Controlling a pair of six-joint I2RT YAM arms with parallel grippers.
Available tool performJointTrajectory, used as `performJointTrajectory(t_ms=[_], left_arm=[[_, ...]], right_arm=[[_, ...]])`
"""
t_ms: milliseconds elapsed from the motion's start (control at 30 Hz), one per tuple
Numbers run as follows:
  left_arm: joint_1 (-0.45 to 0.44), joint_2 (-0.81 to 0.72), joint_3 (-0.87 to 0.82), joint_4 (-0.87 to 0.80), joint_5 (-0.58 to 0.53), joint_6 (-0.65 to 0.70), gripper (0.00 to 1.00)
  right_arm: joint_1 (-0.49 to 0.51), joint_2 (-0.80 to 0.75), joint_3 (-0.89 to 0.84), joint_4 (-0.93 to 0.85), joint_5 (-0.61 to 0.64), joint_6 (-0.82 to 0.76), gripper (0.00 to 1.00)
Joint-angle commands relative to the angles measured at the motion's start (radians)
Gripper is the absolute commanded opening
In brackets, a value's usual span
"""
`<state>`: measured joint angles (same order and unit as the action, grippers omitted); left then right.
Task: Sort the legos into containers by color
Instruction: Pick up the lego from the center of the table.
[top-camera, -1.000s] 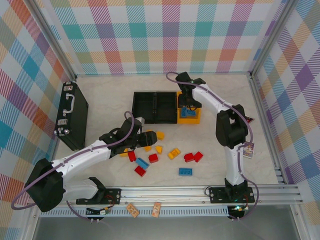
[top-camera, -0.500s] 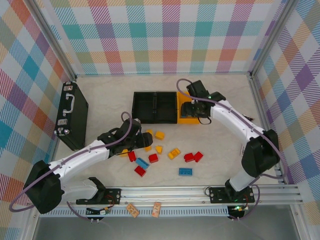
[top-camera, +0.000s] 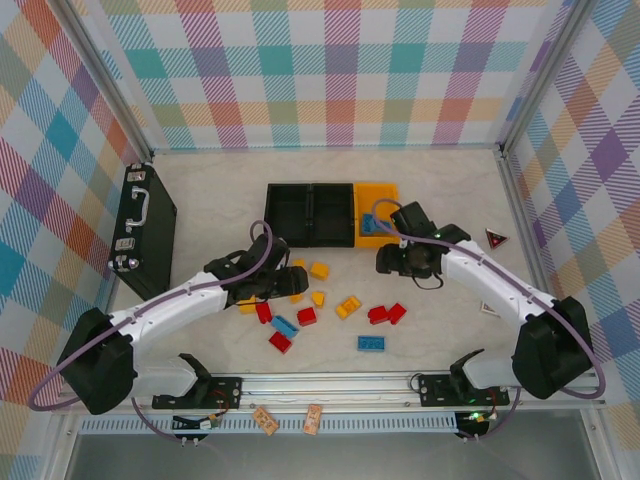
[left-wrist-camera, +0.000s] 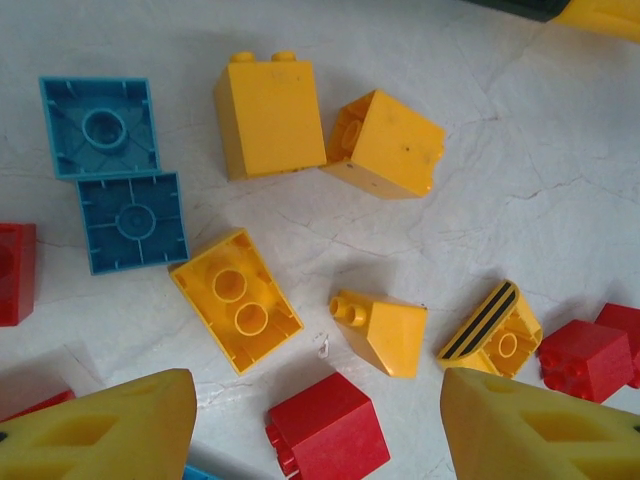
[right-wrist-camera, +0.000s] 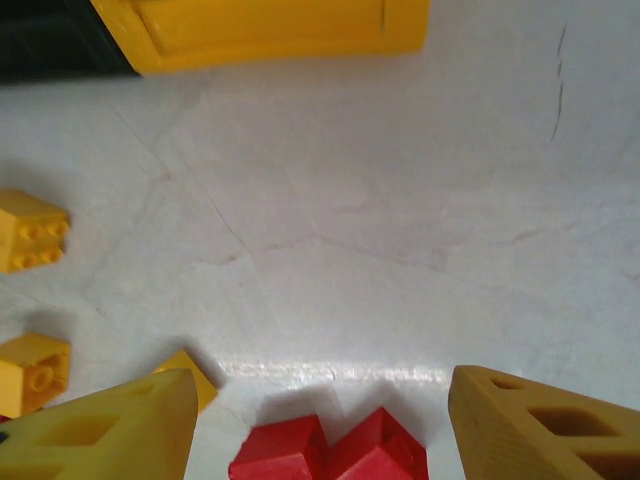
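Observation:
Red, yellow and blue legos lie loose mid-table. Behind them stand the containers: two black bins and an orange bin holding a blue brick. My left gripper hovers open over the left of the pile. In its wrist view a red brick lies on the table between the yellow fingers, with yellow bricks and blue bricks beyond. My right gripper hangs open and empty in front of the orange bin, above two red bricks.
A black briefcase lies at the far left. A small red-and-black triangle and a pale card sit at the right. Metal rails run along the near edge, and plaid walls enclose the table.
My right gripper has left the orange bin and swung toward the near side, over the red bricks; the blue brick stays in that bin. The left gripper has shifted slightly over the pile.

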<state>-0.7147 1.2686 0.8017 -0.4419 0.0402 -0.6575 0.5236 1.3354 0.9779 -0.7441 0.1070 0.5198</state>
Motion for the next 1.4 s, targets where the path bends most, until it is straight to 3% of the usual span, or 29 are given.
performJointTrajectory(t_ms=[0, 533, 1367], left_arm=[[-0.019, 0.016, 0.02, -0.021, 0.03, 0.022, 0.64], [-0.072, 0.265, 0.195, -0.063, -0.045, 0.033, 0.63], [-0.092, 0.594, 0.438, -0.07, -0.187, -0.004, 0.68]], right_arm=[[0.023, -0.03, -0.041, 0.006, -0.031, 0.037, 0.67], [0.049, -0.157, -0.168, 0.064, -0.05, 0.129, 0.67], [0.049, -0.135, -0.221, 0.095, -0.055, 0.154, 0.68]])
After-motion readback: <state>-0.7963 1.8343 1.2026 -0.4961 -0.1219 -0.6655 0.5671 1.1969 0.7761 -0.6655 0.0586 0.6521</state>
